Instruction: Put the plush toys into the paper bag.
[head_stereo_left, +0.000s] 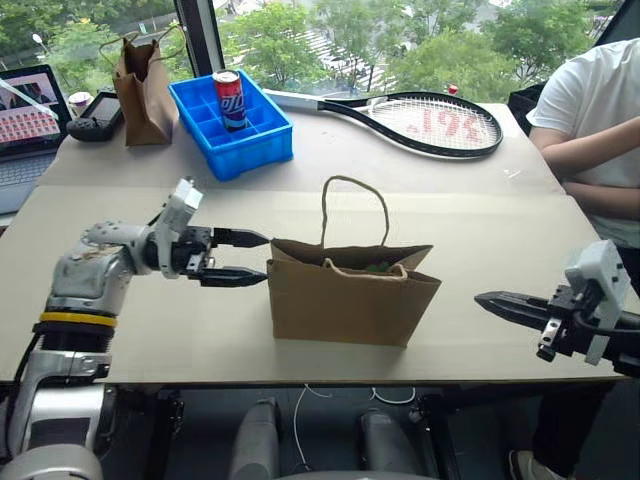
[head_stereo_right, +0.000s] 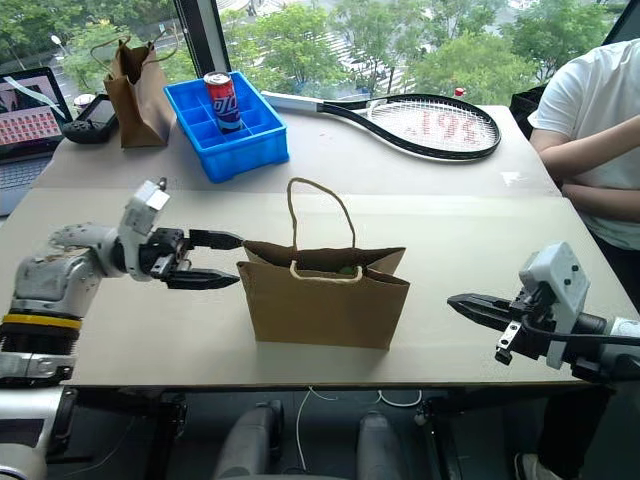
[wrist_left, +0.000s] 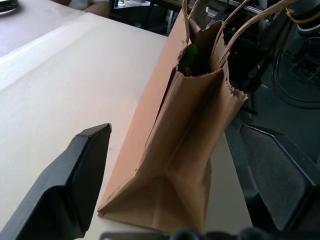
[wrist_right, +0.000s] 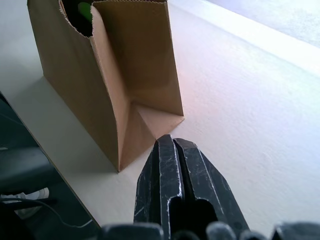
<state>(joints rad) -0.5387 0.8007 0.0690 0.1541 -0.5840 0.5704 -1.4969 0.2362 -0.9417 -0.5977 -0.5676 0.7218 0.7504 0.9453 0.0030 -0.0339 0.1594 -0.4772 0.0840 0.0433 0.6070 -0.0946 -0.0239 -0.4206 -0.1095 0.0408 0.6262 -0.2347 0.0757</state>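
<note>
My left gripper (head_stereo_left: 243, 257) stands wide apart, holding nothing, level with the left end of the paper bag (head_stereo_left: 350, 295) and just beside it, not touching as far as I can tell. My right gripper (head_stereo_left: 500, 303) is pressed shut and empty, well apart from the bag's right end, near the table's (head_stereo_left: 470, 215) right edge. The bag stands upright near the front edge of the table, about midway along it, mouth open, one twine handle up, the other flopped over the front rim. Through the mouth I see a lime-green plush toy (wrist_left: 189, 54) lying inside, against the bag's wall. The red chili toy I cannot make out; the bag's depth is hidden, so it may lie lower down. No plush toy lies on the table, so I judge the task done or all but done, with both arms clear of the bag and nothing left to carry.
</note>
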